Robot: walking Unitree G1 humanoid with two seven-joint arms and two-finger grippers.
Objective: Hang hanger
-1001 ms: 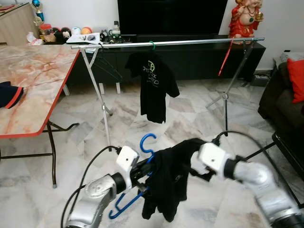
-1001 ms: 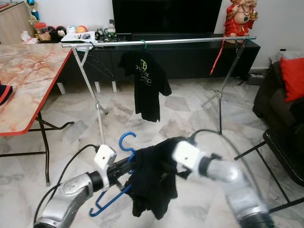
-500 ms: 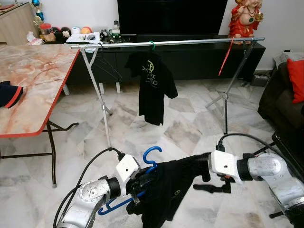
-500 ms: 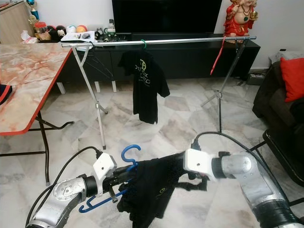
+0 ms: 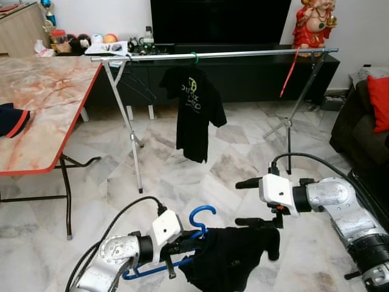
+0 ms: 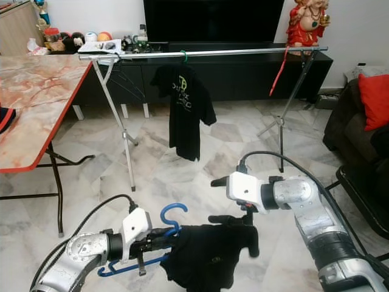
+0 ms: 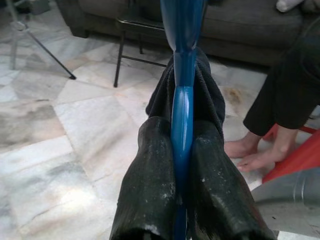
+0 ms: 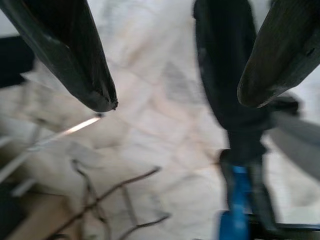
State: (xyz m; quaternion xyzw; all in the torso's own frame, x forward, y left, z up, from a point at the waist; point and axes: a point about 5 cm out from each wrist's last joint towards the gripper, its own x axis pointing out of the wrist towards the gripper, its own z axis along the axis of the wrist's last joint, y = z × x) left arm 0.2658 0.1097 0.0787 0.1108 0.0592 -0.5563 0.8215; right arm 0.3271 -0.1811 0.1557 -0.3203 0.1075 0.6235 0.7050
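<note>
Left gripper (image 7: 182, 165) clamped tight on the blue hanger (image 5: 200, 220), a black shirt (image 5: 234, 258) draped off it just ahead, while the right gripper (image 5: 243, 202) hangs wide open directly above that shirt, off the cloth.

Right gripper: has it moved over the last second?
Yes. The right gripper has let go of the black shirt and turned, open.

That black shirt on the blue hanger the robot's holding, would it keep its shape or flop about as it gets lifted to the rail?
Probably floppy: the black shirt sags in loose folds off the blue hanger. The hanger looks stiff, pinched by the left gripper. The shirt may swing or slide, since the open right gripper isn't gripping it.
</note>
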